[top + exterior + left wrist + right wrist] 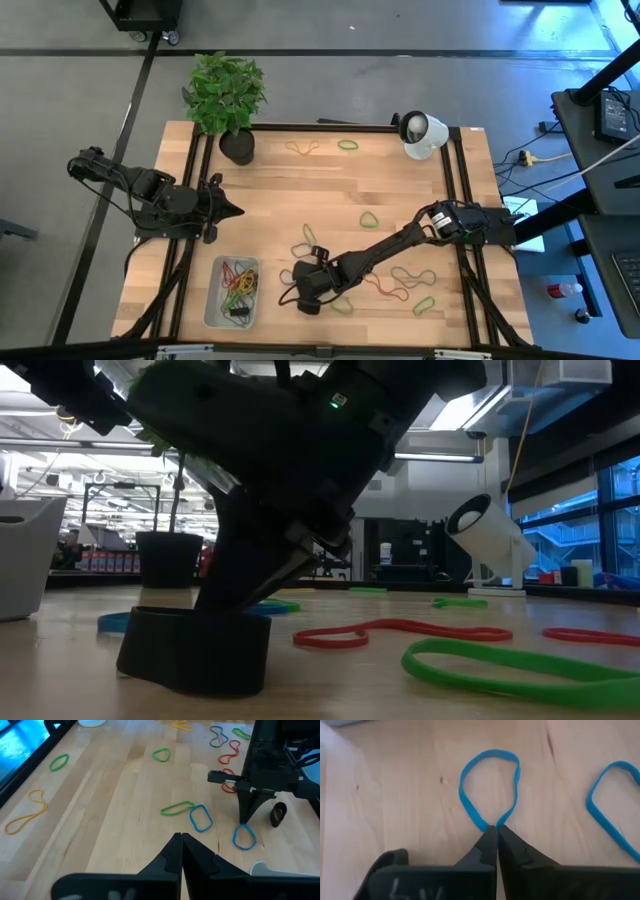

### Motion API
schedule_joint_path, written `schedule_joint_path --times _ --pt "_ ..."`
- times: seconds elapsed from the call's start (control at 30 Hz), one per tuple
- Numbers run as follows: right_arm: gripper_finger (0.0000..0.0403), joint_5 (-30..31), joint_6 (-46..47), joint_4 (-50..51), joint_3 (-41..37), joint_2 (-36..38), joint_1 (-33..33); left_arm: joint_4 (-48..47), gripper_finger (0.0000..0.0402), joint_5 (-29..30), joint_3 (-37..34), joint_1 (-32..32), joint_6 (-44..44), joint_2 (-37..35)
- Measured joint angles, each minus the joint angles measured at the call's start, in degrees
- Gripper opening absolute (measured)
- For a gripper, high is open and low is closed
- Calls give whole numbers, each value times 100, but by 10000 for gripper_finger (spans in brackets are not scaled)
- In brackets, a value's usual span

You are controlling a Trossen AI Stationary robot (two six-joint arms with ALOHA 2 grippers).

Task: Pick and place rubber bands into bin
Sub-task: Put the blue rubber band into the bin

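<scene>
The right gripper (496,827) was clenched on the near end of a blue band (490,787), light, limp, likely to stretch; the left gripper (181,840) waited clenched, empty.

Wooden table (300,200) under everything, light planks. Green plant in black pot (236,145) at far corner, well apart from both jaws. White round lamp-like thing (422,134) at other far corner, standing upright, head tilted, also well apart from jaws.
</scene>
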State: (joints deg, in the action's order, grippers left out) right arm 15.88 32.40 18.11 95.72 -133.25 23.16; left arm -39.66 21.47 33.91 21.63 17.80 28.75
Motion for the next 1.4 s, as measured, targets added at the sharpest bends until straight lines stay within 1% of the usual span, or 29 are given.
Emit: schedule_joint_path --times 0.17,0.33,0.47,0.53,0.63,0.73,0.87,0.93,1.07,1.17,1.23,1.33,1.4 --pt "2 133 175 220 288 -39 59 0 2 -2 0 2 0 0" --pt "1 655 133 680 790 -37 145 -2 2 -82 0 0 -2 2" --pt "1 775 -92 1046 1209 -26 153 -2 2 -162 0 0 -4 2" --pt "0 930 -143 1244 1458 -26 150 0 2 -165 0 2 -2 1" --pt "0 1168 -114 1186 1782 -10 105 0 2 -166 0 1 0 1" --pt "0 1191 -312 678 2039 -9 46 0 2 -166 0 2 0 2" --pt "0 1053 -1245 -571 2173 -28 -18 0 2 -167 0 1 -3 2" --pt "0 889 -1437 -1009 2155 -133 -83 0 2 -168 0 0 -6 0" --pt "0 356 -1235 -1757 2127 -540 -247 0 2 -168 0 2 -11 11" --pt "0 345 -896 -2414 2127 -839 -341 -2 2 -190 0 2 -11 11" --pt "6 318 -827 -2846 2135 -1032 -383 -2 2 -209 -1 0 -13 12" --pt "29 255 -512 -2822 2129 -1181 -420 -2 2 -265 0 2 -22 11" --pt "51 59 -369 -2684 2127 -1196 -446 0 2 -324 -2 0 -48 13"
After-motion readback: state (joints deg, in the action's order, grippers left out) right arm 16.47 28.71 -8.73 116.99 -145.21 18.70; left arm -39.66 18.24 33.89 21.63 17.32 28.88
